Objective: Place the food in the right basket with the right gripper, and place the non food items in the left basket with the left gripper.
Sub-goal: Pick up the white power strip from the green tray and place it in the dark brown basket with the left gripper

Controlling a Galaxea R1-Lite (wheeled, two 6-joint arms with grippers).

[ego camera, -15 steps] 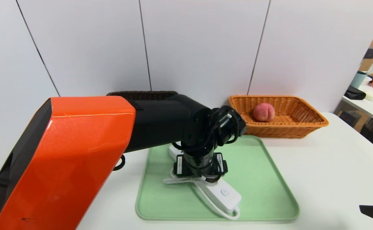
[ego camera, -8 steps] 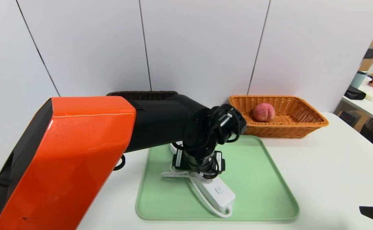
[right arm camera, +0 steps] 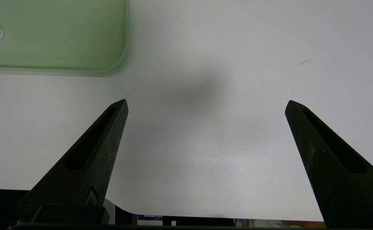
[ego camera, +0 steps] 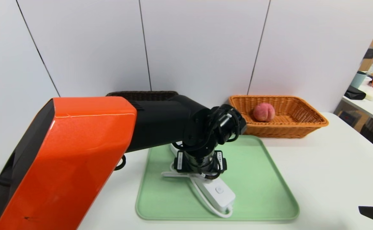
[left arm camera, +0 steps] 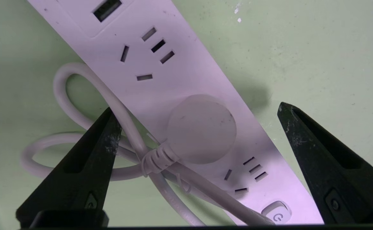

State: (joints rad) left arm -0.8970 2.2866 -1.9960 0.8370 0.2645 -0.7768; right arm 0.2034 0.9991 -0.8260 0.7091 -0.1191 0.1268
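The orange basket [ego camera: 279, 116] sits at the back right of the white surface [ego camera: 333, 172] with the peach [ego camera: 264, 112] resting inside it — the only thing in it. The dark brown basket [ego camera: 141, 94] at the back is mostly hidden by the left arm; I cannot tell what it holds. On the green tray [ego camera: 260, 188] lies the power strip [left arm camera: 186, 95] with its bundled cord [left arm camera: 77, 127]. The left pincer [left arm camera: 199, 111] hovers over it, spread wide, one fingertip either side. The right pincer [right arm camera: 205, 103] hangs wide open and empty above bare surface beside the tray.
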